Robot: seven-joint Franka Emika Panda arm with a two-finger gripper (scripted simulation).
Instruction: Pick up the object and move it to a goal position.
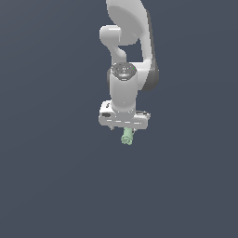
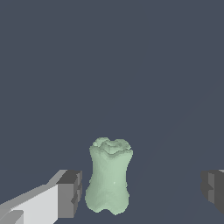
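- In the exterior view, the white-grey arm comes down from the top centre of the frame, its links stacked almost vertically, with a dark band along its side toward the exterior view's right.
- The wrist section is a pale cylinder with a dark round cap at its top, pointing straight down at the middle of the frame.
- Below it sits the flat, wide hand body, stretched crosswise, slightly tilted so that its end toward the exterior view's right lies a little lower.
- The gripper faces downward; in this view its fingers are mostly hidden under the hand body.
- The object, a small mint-green lumpy piece, shows just under the hand body, slightly below centre of the frame, against the plain dark blue-grey ground.
- In the wrist view, one dark grey finger pad on a pale finger sits at lower left, just beside the object, a thin gap seemingly between them.
- The object stands lower centre there, waisted in the middle, with a bumpy crown.
- The other finger pad is at the lower right edge, well apart from the object.
- The jaws stand spread wide, gripping nothing, the object between them.
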